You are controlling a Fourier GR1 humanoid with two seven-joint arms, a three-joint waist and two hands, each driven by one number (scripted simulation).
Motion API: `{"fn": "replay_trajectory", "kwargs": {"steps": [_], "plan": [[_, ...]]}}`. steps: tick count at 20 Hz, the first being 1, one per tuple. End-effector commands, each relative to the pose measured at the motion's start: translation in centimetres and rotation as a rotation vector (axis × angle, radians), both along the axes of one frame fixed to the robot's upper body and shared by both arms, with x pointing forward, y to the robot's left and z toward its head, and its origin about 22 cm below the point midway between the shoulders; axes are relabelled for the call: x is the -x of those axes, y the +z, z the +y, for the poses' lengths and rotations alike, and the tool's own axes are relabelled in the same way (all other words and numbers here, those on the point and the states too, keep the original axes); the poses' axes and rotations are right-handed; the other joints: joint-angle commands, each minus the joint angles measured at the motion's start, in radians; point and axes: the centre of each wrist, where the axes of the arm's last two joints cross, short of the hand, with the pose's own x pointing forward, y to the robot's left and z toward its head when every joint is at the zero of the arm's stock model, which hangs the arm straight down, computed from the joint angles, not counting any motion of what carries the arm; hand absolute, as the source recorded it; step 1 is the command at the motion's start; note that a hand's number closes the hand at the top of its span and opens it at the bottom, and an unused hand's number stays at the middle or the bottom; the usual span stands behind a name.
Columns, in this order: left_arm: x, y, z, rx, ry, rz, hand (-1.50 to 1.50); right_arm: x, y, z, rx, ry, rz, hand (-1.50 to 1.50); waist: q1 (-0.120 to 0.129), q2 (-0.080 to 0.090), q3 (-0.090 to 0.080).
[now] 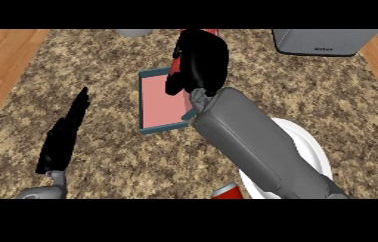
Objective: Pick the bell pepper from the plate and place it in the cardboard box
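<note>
The right hand [198, 61] hangs over the box [159, 103], fingers curled around what seems to be the red pepper [176, 66]. The left hand [65, 133] is held open, edge-on, over the tabletop [96, 61].

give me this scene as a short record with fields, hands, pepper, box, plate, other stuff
right robot hand: curled over the box's far end, red showing under it
bell pepper: mostly hidden by that hand, apparently held
box: shallow, teal rim, pink inside, nothing visible on its floor
plate: white, near right, partly under the right forearm
left robot hand: open, fingers straight, held at left
red object: at bottom edge, unclear
grey appliance: top right
</note>
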Motion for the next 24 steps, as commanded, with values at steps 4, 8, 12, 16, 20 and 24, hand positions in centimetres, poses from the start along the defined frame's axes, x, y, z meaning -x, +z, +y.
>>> {"fn": "replay_trajectory", "kwargs": {"steps": [4, 8, 12, 16, 20, 24], "plan": [[-1.4, -0.2, 0.1, 0.005, -0.012, 0.0, 0.0, -3.5, -2.9, 0.8, -0.043, -0.106, 0.137, 1.5, 0.007, 0.004, 0.0], [-0.9, -0.8, -0.5, -0.012, -0.036, -0.006, 0.0, -5.2, -4.8, -0.4, -0.13, -0.172, 0.149, -1.5, 0.032, 0.011, 0.0], [-1.4, 0.5, -1.2, 0.001, -0.026, -0.011, 0.0, -6.1, -5.4, -0.7, -0.16, -0.161, 0.104, -1.5, 0.036, 0.011, 0.001], [-0.6, 0.5, -0.1, -0.008, -0.017, -0.002, 0.0, -5.5, -7.4, -1.5, -0.289, -0.175, -0.016, -1.5, 0.027, 0.007, 0.001], [0.1, -0.8, 0.4, -0.003, -0.019, -0.018, 0.0, -5.9, -5.9, -1.5, -0.454, -0.252, -0.205, -1.5, 0.016, 0.003, 0.001], [-0.8, -0.3, 0.5, -0.013, 0.021, 0.013, 0.0, -5.5, -4.9, -2.0, -0.614, -0.26, -0.292, -1.5, -0.013, -0.001, 0.002]]}}
